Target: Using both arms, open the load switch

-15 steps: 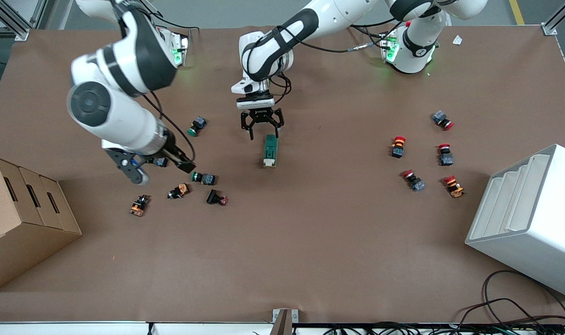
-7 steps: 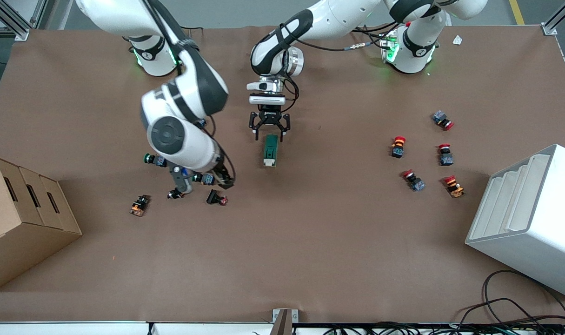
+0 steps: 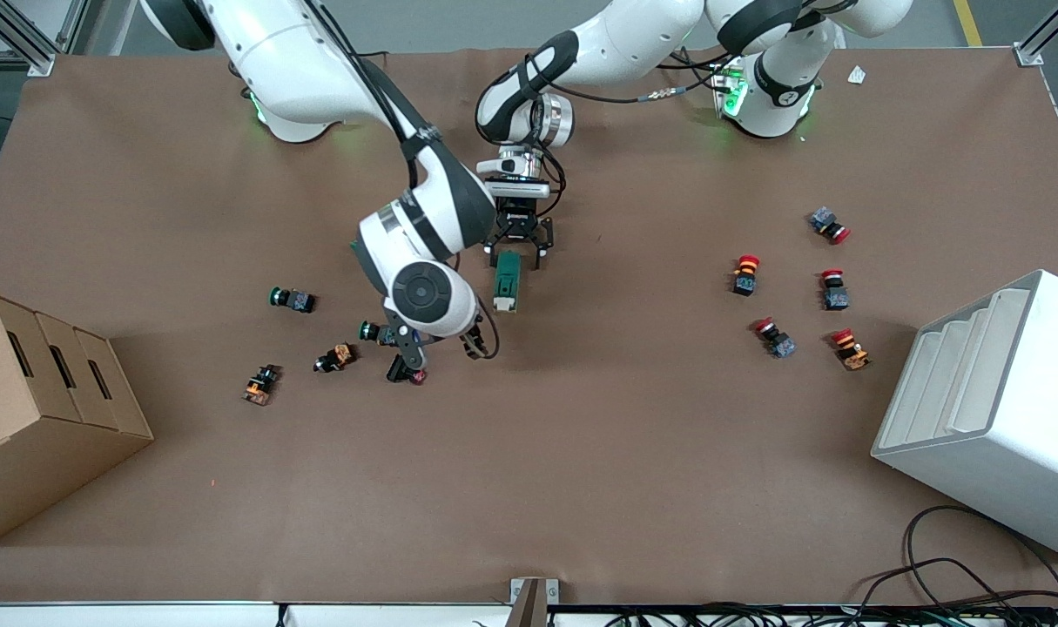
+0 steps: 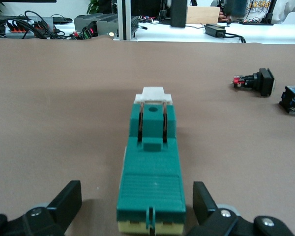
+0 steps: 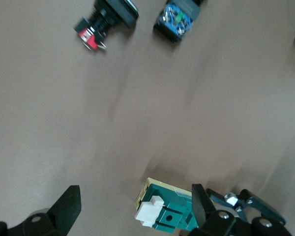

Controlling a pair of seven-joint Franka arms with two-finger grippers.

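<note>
Left end effector [image 4: 137, 209] open, straddling load switch [image 4: 151, 172].

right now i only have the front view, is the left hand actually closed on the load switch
observer: no. In the left wrist view the left hand is open, its fingers on either side of the load switch at the end away from the white toggle, with a gap on each side.
operator: and the right hand, open or shut
observer: open. In the right wrist view the right hand has its fingers spread, and the white toggle shows in the gap between them, touching neither.
</note>
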